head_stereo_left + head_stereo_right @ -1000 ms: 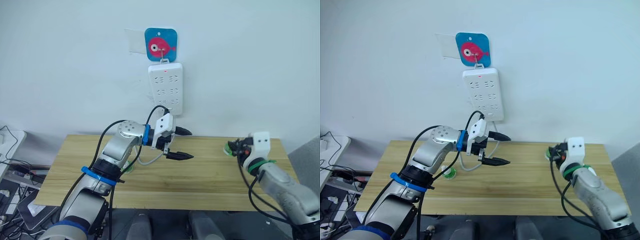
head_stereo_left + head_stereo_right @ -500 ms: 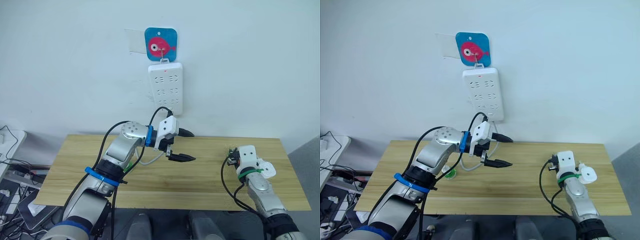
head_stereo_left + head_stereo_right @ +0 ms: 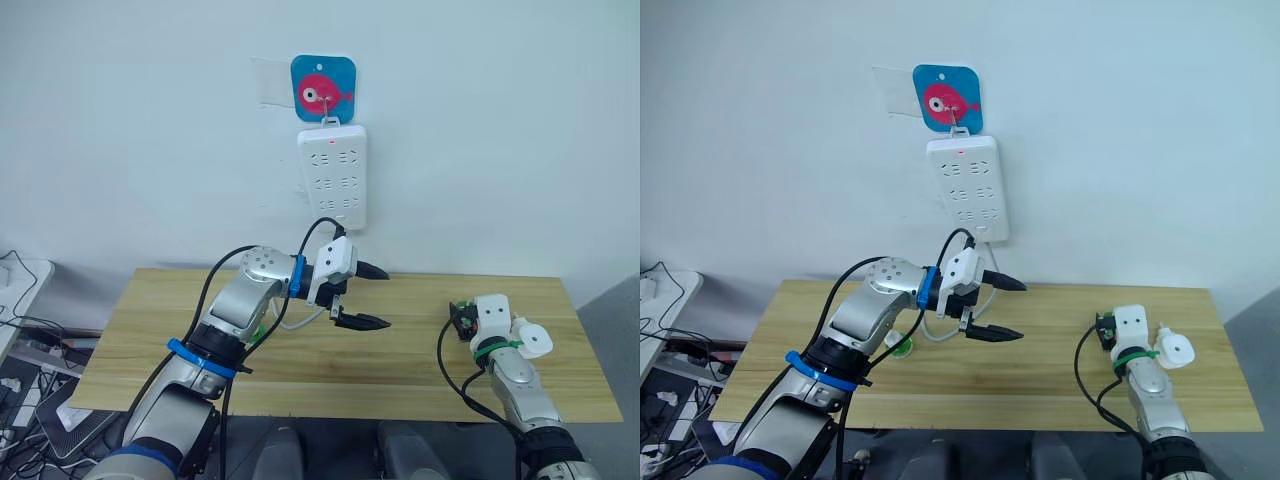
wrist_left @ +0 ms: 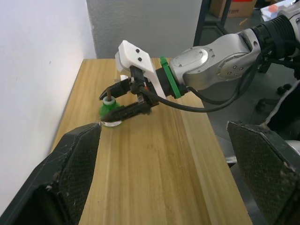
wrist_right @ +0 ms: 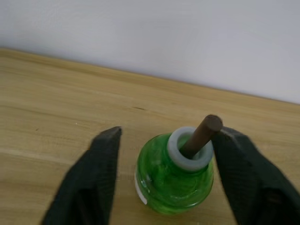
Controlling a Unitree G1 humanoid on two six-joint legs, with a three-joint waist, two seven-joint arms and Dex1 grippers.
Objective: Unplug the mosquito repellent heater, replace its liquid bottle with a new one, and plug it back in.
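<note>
Right wrist view: right gripper [image 5: 161, 180] spread, fingers flanking but not clearly touching one green liquid bottle [image 5: 172, 176] standing on the table [image 5: 56, 112]; left gripper [image 3: 365, 296] agape, empty, arm raised mid-table; second bottle [image 3: 899, 347] beneath that arm.

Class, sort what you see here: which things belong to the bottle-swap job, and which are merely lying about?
Job: green liquid bottle between the fingers of the open right hand; second green bottle by the left arm; small white rounded unit, probably the heater; wall power strip.
Lying about: fish-picture wall hook; cables on the floor, far left.
</note>
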